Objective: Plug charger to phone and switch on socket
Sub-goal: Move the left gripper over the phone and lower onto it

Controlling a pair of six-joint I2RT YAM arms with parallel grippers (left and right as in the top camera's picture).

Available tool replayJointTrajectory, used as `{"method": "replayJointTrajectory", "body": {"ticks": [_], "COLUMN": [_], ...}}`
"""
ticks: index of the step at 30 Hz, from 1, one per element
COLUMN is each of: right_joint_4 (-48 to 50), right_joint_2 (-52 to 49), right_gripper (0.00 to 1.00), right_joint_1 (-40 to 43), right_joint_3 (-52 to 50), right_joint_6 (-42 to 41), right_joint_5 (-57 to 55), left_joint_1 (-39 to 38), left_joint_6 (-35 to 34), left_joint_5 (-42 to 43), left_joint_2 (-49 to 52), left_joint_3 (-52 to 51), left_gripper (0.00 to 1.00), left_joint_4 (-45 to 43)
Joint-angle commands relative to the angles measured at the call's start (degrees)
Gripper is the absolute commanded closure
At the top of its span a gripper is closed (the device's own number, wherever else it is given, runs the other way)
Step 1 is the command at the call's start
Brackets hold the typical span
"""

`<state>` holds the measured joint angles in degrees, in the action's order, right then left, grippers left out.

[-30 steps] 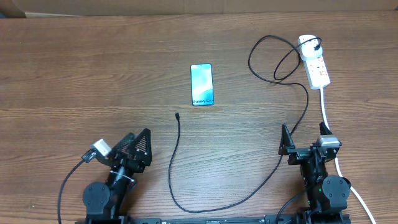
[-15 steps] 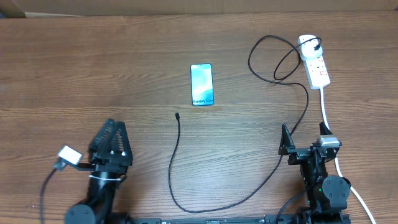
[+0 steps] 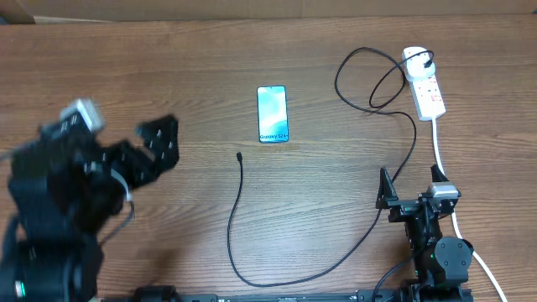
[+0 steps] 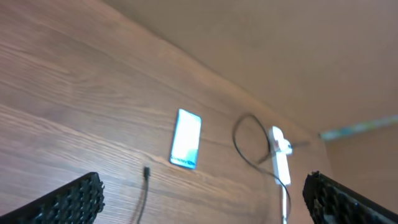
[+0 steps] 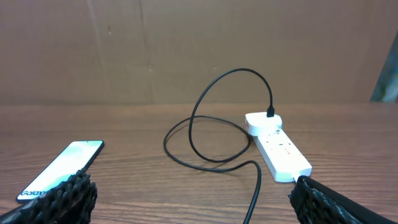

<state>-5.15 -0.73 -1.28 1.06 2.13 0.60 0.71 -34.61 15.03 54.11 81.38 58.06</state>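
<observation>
The phone (image 3: 272,113) lies flat at the table's middle back, light blue screen up; it also shows in the left wrist view (image 4: 186,139) and the right wrist view (image 5: 59,170). The black charger cable (image 3: 237,220) runs from its connector tip (image 3: 240,156), just below the phone, in a long curve to a plug in the white socket strip (image 3: 424,85) at the back right. My left gripper (image 3: 159,143) is raised, open and empty, left of the phone. My right gripper (image 3: 409,186) is open and empty at the front right.
The socket's thick white cord (image 3: 442,159) runs down the right side past my right arm to the front edge. The charger cable forms loops (image 3: 373,75) left of the socket. A brown cardboard wall (image 5: 186,43) stands behind the table.
My left arm has risen from the front left and swung up and back, its gripper now higher and farther from the phone. The right arm, phone, cable and socket have not moved.
</observation>
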Motion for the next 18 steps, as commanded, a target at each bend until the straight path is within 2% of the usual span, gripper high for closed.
{"method": "replayJointTrajectory", "body": {"ticks": [1, 4, 6, 9, 11, 14, 18], "right_joint_4": [0.31, 0.31, 0.31, 0.31, 0.31, 0.31, 0.31], "right_joint_2": [0.57, 0.57, 0.57, 0.57, 0.57, 0.57, 0.57], "right_gripper": [0.00, 0.00, 0.00, 0.00, 0.00, 0.00, 0.00], "right_joint_1": [-0.37, -0.37, -0.37, -0.37, -0.37, -0.37, -0.37], "right_joint_3": [-0.59, -0.59, -0.59, -0.59, -0.59, -0.59, -0.59], "right_joint_6": [-0.20, -0.20, -0.20, -0.20, -0.20, -0.22, -0.20], "right_joint_5": [-0.52, -0.52, -0.52, -0.52, -0.52, -0.52, -0.52], "left_joint_1": [-0.44, -1.62, -4.33, -10.40, -14.80, -19.85, -23.41], "left_joint_6": [3.15, 3.65, 6.58, 6.47, 3.23, 0.09, -0.35], "left_joint_5": [5.31, 3.06, 0.04, -10.64, -18.95, -25.81, -27.04], "left_joint_2": [6.32, 13.79, 19.54, 28.33, 33.59, 39.21, 44.09], "left_joint_3": [7.17, 14.82, 20.68, 29.83, 35.45, 40.70, 42.10], "left_gripper": [0.00, 0.00, 0.00, 0.00, 0.00, 0.00, 0.00], "left_joint_4": [2.91, 10.75, 17.22, 27.54, 33.27, 36.33, 32.85]}}
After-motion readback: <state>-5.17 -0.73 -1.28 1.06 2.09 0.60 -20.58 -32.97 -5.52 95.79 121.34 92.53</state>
